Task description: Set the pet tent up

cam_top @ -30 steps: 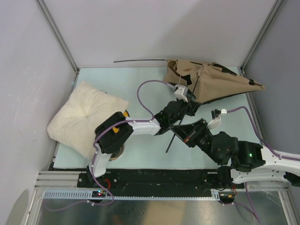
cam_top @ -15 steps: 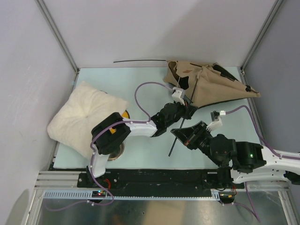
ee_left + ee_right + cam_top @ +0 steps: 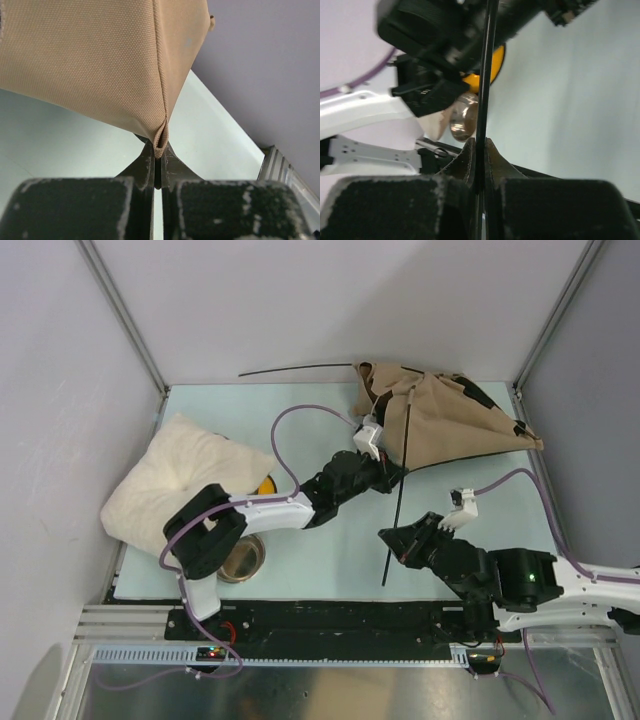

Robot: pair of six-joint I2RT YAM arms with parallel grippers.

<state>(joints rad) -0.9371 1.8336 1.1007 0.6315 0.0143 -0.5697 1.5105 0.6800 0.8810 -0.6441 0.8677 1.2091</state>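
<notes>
**Pole [image 3: 399,490] swung round as both arms shifted**

Within the last second the pole turned. It had slanted from the tent [image 3: 455,425] down toward the left; it then ran almost straight from the tent's near edge toward the arm bases. The right gripper [image 3: 392,537] had drawn back toward the near edge of the mat [image 3: 320,420], its jaws closed tight on the pole's lower part, as the right wrist view showed. The left gripper [image 3: 387,472] had slid a little leftward, its jaws pinched shut on a folded seam at the tent's corner, with the fabric hanging above it in the left wrist view.

The tent lay slumped at the far right corner, still flat and unraised, and its right tip had pulled in slightly from the wall. A second pole [image 3: 295,368] lay along the back wall, already threaded into the tent's fabric. The pillow [image 3: 170,490] sat at the left, and a metal bowl [image 3: 240,558] showed beside the left arm's base.

Judged from this, the pole was being lined up with the fabric while the corner was held steady. Setting up looked to be at an early stage, with the second pole already in the fabric.
</notes>
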